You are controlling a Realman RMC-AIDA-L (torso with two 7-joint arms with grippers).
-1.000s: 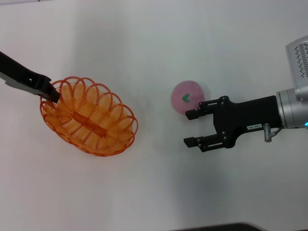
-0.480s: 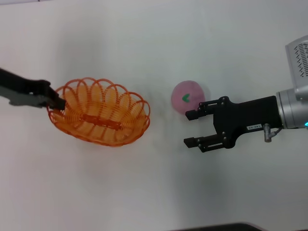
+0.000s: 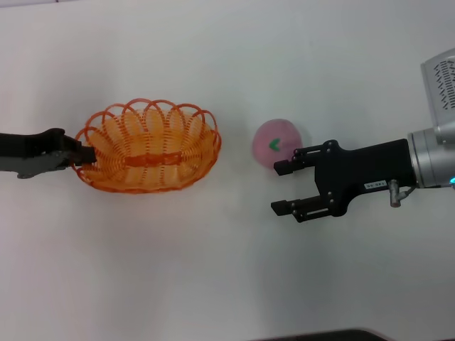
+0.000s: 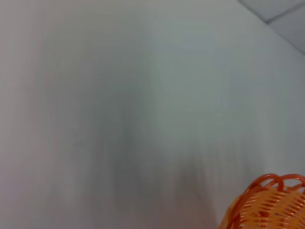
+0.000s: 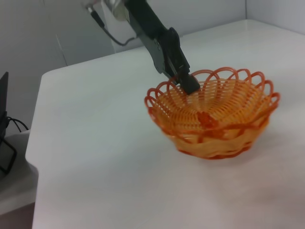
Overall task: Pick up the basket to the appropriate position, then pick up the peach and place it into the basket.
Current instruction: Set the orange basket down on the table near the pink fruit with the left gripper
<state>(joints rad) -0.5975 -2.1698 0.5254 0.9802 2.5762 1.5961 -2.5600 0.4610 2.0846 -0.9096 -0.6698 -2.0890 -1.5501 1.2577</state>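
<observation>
Left tool (image 3: pixel 84 154) is pinched on the basket's (image 3: pixel 151 147) left rim loop, arm coming in flat from the left edge. Right wrist view confirms it: fingertips clamped on a scalloped loop at the rim (image 5: pixel 189 86), basket upright on the tabletop (image 3: pixel 227 64) or barely off it, can't tell which. Basket sits left of centre, empty, orange strip visible at the bottom.

Right tool (image 3: pixel 283 188) is spread wide, hovering just near-right of the peach (image 3: pixel 276 143); the far finger almost touches it, no grip yet. Peach is right of the basket, a clear gap between them.

Step in hand, my read: finish placing the basket. Notes:
- Single-loop rim grip is weak and the wire will flex. Move slowly, keep the basket level, no twisting.
- Set it flat before releasing, then back the left tool out leftwards so it doesn't drag the rim.
- Leave the gap to the peach; right tool needs room to straddle it.
- Right tool must shift far to centre on the peach before closing.
</observation>
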